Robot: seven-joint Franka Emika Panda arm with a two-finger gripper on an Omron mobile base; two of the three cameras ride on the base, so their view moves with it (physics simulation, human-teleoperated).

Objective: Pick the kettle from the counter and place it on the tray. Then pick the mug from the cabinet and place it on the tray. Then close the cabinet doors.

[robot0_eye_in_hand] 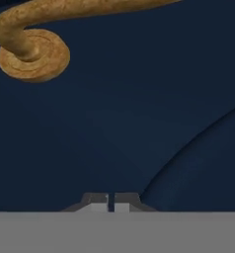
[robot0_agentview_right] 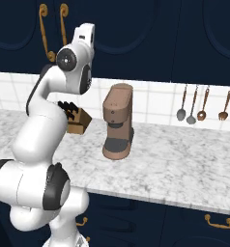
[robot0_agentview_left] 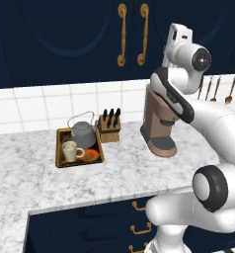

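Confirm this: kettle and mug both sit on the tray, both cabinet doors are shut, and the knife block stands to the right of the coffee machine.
Wrong on the knife block: the left base view shows it left of the coffee machine, just to the right of the tray. The rest holds: the kettle and mug sit on the tray, and the cabinet doors are shut.

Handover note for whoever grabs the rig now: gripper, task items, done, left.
Gripper: shut, holding nothing, right up against a navy cabinet door near the foot of its brass handle.
Kettle and mug: both on the tray, which sits on the counter beside the knife block.
Cabinet doors: look shut in the left base view, handles side by side.
Done: kettle and mug placed; doors appear closed.
Left: confirm the doors are fully shut, then back the arm off.
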